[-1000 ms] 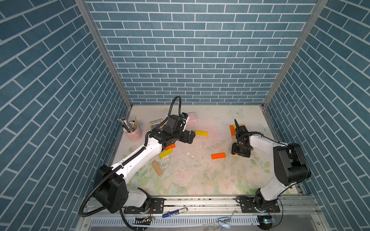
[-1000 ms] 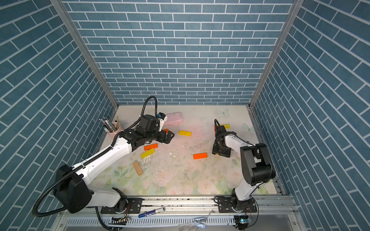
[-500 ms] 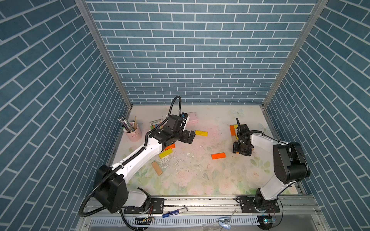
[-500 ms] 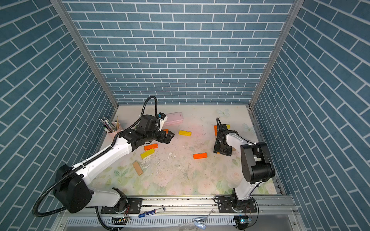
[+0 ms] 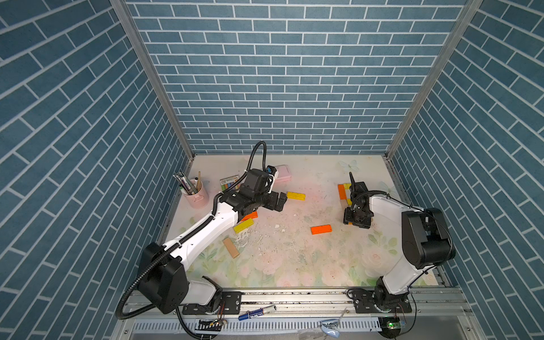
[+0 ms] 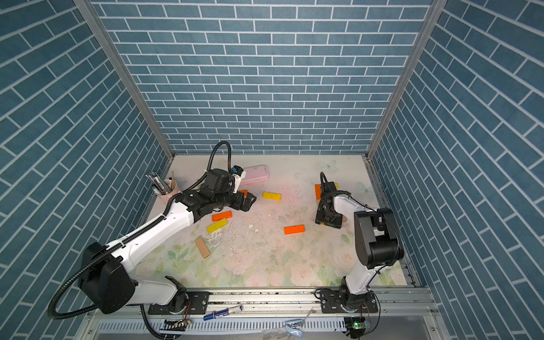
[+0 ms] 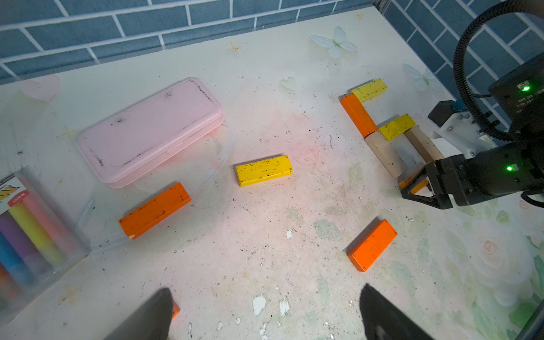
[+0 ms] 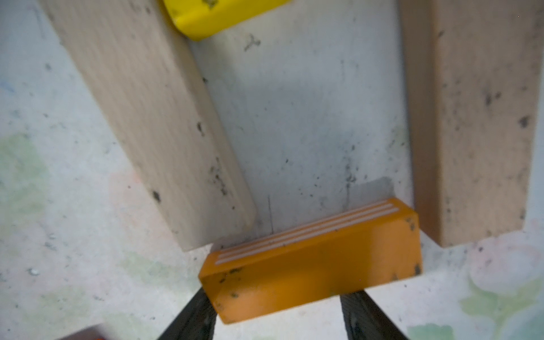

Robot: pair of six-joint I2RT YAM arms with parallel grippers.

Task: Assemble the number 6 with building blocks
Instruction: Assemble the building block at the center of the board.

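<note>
A partly built figure of building blocks lies at the right: a yellow block [image 7: 369, 89], an orange block [image 7: 359, 114], a second yellow block [image 7: 396, 127] and two tan blocks [image 7: 385, 157] [image 7: 424, 144]. My right gripper [image 8: 276, 297] [image 5: 356, 222] is shut on an amber-orange block [image 8: 312, 259] just below the tan blocks' lower ends. My left gripper [image 7: 266, 309] [image 5: 278, 201] hangs open and empty over the middle left. Loose blocks lie around: yellow [image 7: 263, 170], orange [image 7: 154, 209], orange [image 7: 372, 244], and in a top view yellow [image 5: 243, 226] and tan [image 5: 230, 248].
A pink case [image 7: 150, 129] lies at the back, with a clear pack of chalk sticks [image 7: 26, 223] beside it. A pink cup of pens [image 5: 195, 194] stands by the left wall. Blue brick walls close in the table on three sides.
The right gripper has shifted only slightly at the figure's near end, still holding the block. The left arm has not moved.
</note>
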